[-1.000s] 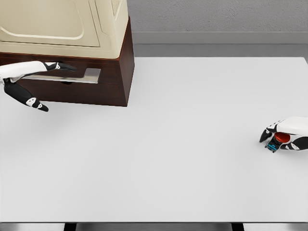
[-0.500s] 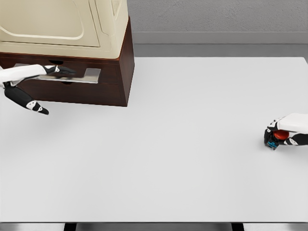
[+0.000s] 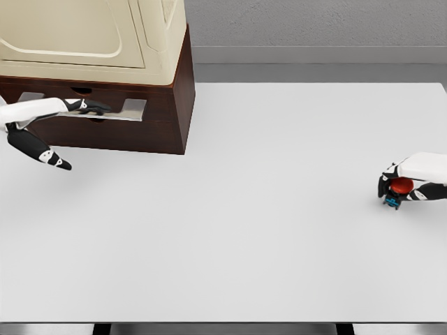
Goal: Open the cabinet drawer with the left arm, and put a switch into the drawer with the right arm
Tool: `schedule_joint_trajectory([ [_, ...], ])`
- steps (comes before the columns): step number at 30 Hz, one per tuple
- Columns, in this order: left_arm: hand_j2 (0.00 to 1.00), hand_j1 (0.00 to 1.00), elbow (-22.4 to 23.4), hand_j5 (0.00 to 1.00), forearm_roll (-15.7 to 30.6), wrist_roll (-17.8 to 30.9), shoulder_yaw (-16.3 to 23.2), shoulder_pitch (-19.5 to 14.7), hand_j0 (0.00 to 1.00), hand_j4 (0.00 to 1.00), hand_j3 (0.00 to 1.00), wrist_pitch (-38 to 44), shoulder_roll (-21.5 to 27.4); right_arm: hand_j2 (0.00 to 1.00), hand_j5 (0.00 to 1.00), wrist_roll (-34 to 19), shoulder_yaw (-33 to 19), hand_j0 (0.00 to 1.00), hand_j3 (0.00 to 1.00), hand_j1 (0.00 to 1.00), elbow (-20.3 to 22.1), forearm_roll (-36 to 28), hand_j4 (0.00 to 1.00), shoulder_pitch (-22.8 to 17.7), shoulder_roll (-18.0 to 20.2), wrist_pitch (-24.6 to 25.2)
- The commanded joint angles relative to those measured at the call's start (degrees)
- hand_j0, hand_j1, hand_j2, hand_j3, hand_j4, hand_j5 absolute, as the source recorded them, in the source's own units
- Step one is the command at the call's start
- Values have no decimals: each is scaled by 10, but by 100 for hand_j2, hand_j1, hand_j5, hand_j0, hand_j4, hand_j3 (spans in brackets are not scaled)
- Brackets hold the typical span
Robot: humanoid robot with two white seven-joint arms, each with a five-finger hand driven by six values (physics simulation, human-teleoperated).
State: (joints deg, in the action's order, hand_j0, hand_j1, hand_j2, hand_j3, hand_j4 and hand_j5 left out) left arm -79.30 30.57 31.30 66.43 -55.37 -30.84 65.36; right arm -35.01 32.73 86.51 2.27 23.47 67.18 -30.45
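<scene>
Head view, right hand (image 3: pixel 412 180) gripping switch (image 3: pixel 398 188)

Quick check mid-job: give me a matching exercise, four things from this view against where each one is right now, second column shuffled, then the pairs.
Things:
1. left robot hand
2. right robot hand
3. switch
4. cabinet

Places:
A. far left corner of the table
B. at the drawer handle
C. right table edge, closed around the red part
D. inside the fingers, red with a blue base

Pairs: 1-B, 2-C, 3-D, 4-A
</scene>
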Motion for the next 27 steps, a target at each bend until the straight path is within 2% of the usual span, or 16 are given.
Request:
schedule_joint_trajectory([
  [1, 100, 100, -2, 100, 9, 2, 0, 0, 100, 100, 100, 0, 3, 50, 50, 0, 0, 50, 50, 50, 1, -3, 50, 0, 0, 1],
  [15, 100, 100, -16, 100, 12, 13, 4, 4, 100, 100, 100, -1, 7, 49, 49, 0, 0, 49, 49, 49, 2, -4, 49, 16, -16, 1],
  [18, 100, 100, -30, 100, 21, 13, 5, 4, 100, 100, 100, -1, 20, 49, 49, 0, 0, 49, 49, 49, 2, -4, 49, 18, -16, 1],
  [27, 100, 100, -38, 100, 24, 25, 6, 4, 100, 100, 100, -1, 35, 48, 48, 0, 0, 48, 48, 48, 1, -5, 48, 31, -25, 3],
])
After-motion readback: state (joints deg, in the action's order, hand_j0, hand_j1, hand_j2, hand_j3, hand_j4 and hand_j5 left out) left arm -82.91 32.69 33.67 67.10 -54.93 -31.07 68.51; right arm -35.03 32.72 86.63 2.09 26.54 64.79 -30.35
